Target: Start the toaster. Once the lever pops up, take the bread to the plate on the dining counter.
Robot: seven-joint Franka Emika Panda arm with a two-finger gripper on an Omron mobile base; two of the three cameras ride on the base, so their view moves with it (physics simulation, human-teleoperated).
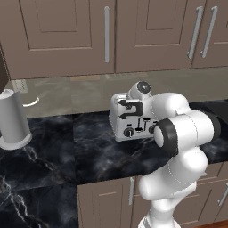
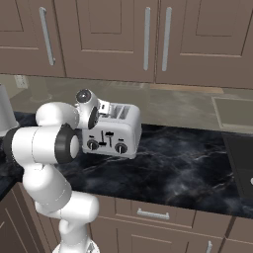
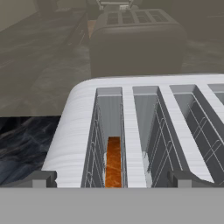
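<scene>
A grey paper towel roll stands far left on the black counter (image 1: 53,151); the toaster (image 1: 129,119) sits centre, the bread (image 3: 113,162) sunk in its leftmost slot; the gripper (image 3: 113,180) hovers above, jaws spread, empty; carrying to the plate remains

A kitchen: brown cabinets (image 1: 67,35), black marble counter (image 1: 53,156), toaster (image 2: 116,133), perhaps a paper towel roll.

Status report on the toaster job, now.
Pincer open, empty, poised above the toaster. Bread sits low in the leftmost slot seen from the hand. Nothing blocking; grey paper towel roll stands well off to the side.
</scene>
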